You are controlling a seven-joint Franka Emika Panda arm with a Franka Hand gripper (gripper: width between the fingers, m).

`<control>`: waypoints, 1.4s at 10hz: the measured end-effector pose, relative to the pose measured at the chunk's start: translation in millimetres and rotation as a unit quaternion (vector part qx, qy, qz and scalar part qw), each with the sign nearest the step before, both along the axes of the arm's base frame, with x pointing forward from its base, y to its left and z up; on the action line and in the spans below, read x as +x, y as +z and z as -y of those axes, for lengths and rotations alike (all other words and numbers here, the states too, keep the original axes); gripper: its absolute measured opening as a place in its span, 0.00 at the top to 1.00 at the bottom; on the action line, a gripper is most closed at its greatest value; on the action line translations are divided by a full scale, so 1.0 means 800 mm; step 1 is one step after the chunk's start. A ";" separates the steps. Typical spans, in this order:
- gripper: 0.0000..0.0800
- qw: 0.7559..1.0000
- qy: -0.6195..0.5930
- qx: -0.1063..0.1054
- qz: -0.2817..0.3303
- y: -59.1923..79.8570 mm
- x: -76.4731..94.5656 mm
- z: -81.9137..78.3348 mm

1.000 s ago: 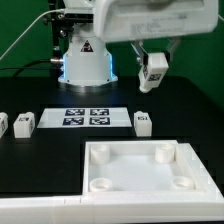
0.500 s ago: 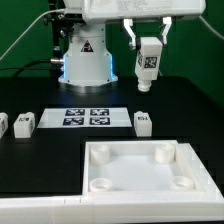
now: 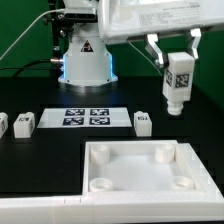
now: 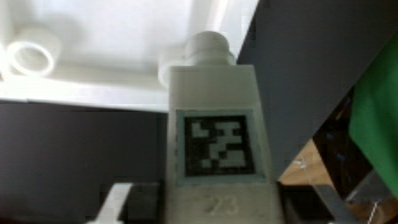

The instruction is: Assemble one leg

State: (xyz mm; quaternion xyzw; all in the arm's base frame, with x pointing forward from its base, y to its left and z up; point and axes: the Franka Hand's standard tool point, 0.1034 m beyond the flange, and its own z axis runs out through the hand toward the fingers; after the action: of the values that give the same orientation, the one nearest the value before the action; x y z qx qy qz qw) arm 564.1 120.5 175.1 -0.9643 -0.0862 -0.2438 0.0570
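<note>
Leg (image 3: 178, 80): up in the air, upper right of the exterior frame. It hangs upright with its black-and-white tag facing the camera and the narrow peg end pointing down. Nothing touches it but the fingers.
Pincer (image 3: 176, 58): clamped shut on the top end of the leg, one finger on each side.
Under the leg: just bare black worktop (image 3: 40, 170). The leg is well clear of it, higher than and a bit toward the exterior view's right of the nearest loose leg.
Other legs: three on the worktop in a row across the middle of the frame. One (image 3: 143, 122) sits just off the right end of the marker board, one (image 3: 24, 122) is off its left end, and one (image 3: 3, 124) is cut off by the left edge.
Marker board (image 3: 88, 117): flat on the worktop, centre of the frame, four tags showing.
Panel (image 3: 140, 165): big white piece, lower right of the frame, lying flat with round sockets in its corners. No leg is in any of them.
Arm base (image 3: 85, 60): white, back centre, with a bluish glow around its foot.
Wrist view: the leg (image 4: 217, 130) fills the middle, tag clear, rounded peg tip at the far end. Beyond it are part of the panel (image 4: 107, 70) and two sockets (image 4: 32, 55), pretty blurry.
</note>
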 end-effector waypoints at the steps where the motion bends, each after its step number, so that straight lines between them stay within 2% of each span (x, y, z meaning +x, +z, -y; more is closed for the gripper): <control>1: 0.63 1.000 -0.002 0.010 0.011 -0.011 0.023 -0.009; 2: 0.63 0.999 -0.006 0.021 0.039 -0.012 0.041 -0.018; 7: 0.63 0.999 -0.003 0.019 0.038 -0.017 0.039 -0.018; 9: 0.63 1.000 -0.002 0.007 0.009 -0.031 0.041 -0.002; 10: 0.63 1.000 -0.007 0.006 0.001 -0.028 0.057 0.004; 12: 0.63 1.000 -0.012 0.006 -0.004 -0.046 0.068 0.011; 14: 0.63 1.000 -0.018 0.009 -0.001 -0.050 0.083 0.016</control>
State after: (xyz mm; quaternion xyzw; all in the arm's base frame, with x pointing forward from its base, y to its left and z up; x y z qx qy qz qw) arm 630.3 107.4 134.8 -0.9654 -0.0663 -0.2444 0.0616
